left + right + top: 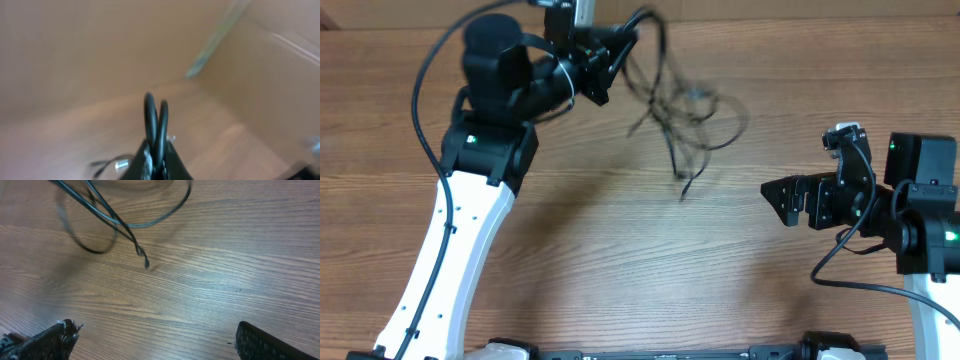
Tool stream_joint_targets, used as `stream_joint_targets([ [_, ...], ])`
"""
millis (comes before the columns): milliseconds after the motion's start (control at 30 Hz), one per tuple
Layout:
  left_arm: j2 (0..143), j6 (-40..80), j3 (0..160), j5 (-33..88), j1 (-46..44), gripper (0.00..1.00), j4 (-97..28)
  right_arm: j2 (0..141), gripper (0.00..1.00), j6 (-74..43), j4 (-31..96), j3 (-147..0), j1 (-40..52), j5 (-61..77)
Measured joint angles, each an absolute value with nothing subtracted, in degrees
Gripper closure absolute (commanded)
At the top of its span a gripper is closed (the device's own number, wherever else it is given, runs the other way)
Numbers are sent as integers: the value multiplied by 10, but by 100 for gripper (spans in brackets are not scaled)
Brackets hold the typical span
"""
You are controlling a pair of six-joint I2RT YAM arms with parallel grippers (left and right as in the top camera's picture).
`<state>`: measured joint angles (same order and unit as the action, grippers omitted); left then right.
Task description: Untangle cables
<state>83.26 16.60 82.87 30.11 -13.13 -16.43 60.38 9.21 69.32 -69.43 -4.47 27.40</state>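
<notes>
Over the far middle part of the table [620, 270], clenched on the cables [685, 105] with the left hand [608, 62], which points to the right. Through the left wrist camera, visible as two narrow black loops of the cables [156, 117] that stand up from the shut fingers [167, 162], side by side and touching near their base; behind them blurred brown surfaces and a pale green strip. From above, spread to the right of the left hand as a loose tangle of thin black loops, a little blurred, with one plug end [684, 190] reaching toward the middle of the table. Hanging free above the wood. At the right side of the table, released and wide apart for the right hand [778, 200], with nothing between its fingers, pointing left toward the tangle but well apart from it. Through the right wrist camera, only bare wood between the two dark fingertips [50, 340] of the right hand [155, 342]; farther ahead, several strands of the cables [125, 222] crossing each other, and the small plug end [146, 264] close above a faint shadow on the wood.
</notes>
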Motion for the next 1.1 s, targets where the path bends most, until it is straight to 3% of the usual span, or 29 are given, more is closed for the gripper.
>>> stream_joint_targets([
  [133,844,207,826,217,-131,96,-186,604,0,92,684,-694,-45,274],
  [300,844,300,826,217,-139,96,-123,604,0,92,681,-694,-45,288],
  [533,844,375,826,190,-187,94,-150,604,0,92,669,-694,-45,302],
  [567,844,375,826,182,-189,90,-158,604,0,92,669,-694,-45,302],
  [600,844,374,827,164,-196,80,-180,604,0,91,669,-694,-45,302],
  [733,843,367,827,117,-199,28,-252,604,0,91,669,-694,-45,303],
  [800,843,362,827,108,-199,15,-284,604,0,91,668,-694,-45,304],
  [967,843,327,827,96,-199,1,-380,604,0,91,668,-694,-45,307],
  [1100,843,288,827,78,-199,0,-447,604,0,90,667,-694,-45,307],
])
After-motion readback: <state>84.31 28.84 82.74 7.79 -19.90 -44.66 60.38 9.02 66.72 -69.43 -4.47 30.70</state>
